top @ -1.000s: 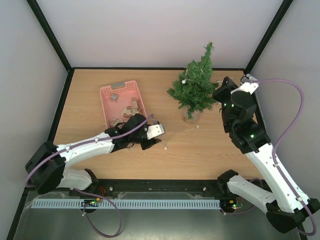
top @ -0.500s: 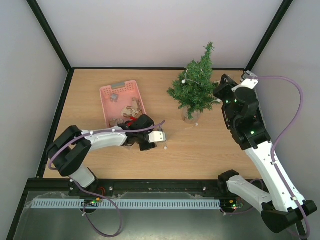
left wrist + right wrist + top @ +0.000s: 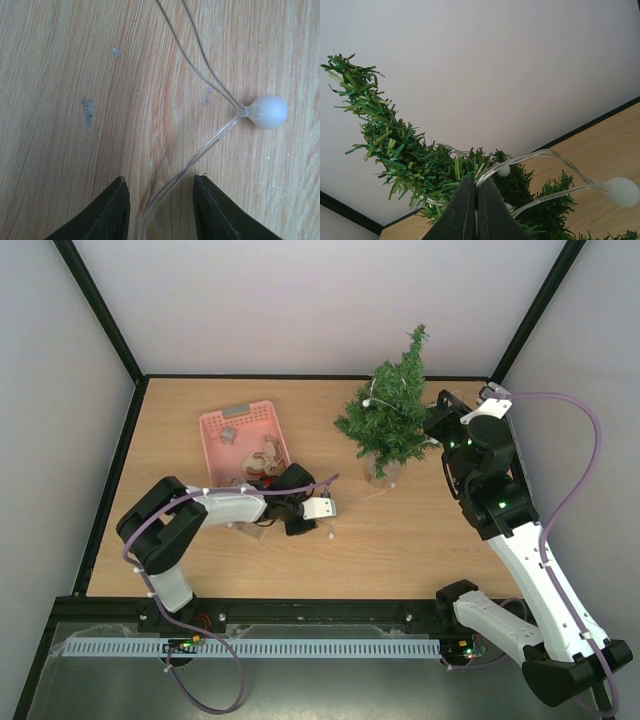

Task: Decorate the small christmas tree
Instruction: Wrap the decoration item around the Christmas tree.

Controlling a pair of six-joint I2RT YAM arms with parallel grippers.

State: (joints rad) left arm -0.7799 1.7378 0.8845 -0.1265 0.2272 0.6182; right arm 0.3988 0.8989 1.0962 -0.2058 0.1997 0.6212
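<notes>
Just beside the small christmas tree [image 3: 392,418], on its right side, the right end effector [image 3: 476,184] has its two dark fingers pressed together on the string of lights [image 3: 540,153], a thin clear twisted wire carrying small round white bulbs. The tree is a dark-green artificial conifer with bushy needles. It stands upright in a pale pot toward the far side of the light wooden table [image 3: 430,540]. From the pinch the wire runs into the tree's branches, and one bulb [image 3: 621,191] hangs off to the side of the foliage.

Nearer than the tree and to its left, the left end effector [image 3: 160,179] is low over the table with its black fingers spread. A further stretch of the clear wire passes between them, not gripped, and leads to a white bulb [image 3: 268,112] lying on the wood just ahead of the fingertips.

Left of the tree sits a pink perforated plastic basket [image 3: 262,418] holding a few pale ornaments, too small to make out.
</notes>
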